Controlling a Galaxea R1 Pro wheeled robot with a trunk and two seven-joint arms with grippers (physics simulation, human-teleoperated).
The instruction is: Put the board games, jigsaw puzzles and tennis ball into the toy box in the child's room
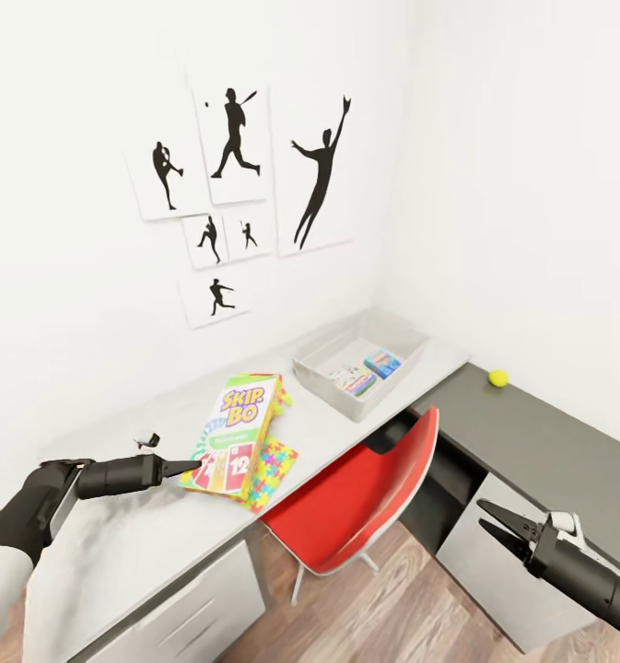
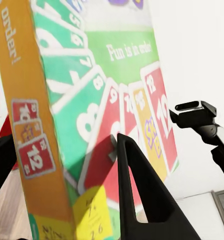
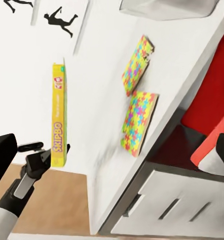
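Observation:
My left gripper point(image 1: 188, 466) is shut on the near end of the yellow-green-red Skip-Bo board game point(image 1: 239, 431). The right wrist view shows that box point(image 3: 58, 122) edge-on and held off the table point(image 1: 144, 543). One finger point(image 2: 141, 200) presses on the box's face point(image 2: 116, 100). Two jigsaw puzzles lie on the table, one point(image 1: 274, 468) under the box's near end and one point(image 1: 283, 399) peeking out beyond it. The toy box point(image 1: 339, 398) holds a white-green game point(image 1: 351, 378) and a small blue one point(image 1: 383, 363). The tennis ball point(image 1: 498, 378) rests on the dark shelf unit. My right gripper point(image 1: 496, 528) hangs open and empty.
A red chair point(image 1: 365, 488) is tucked against the table's front edge between my two arms. The lower dark shelf unit point(image 1: 540, 442) runs along the right wall. Black sports silhouettes point(image 1: 236, 138) hang on the wall behind the table. Wood floor point(image 1: 411, 599) lies below.

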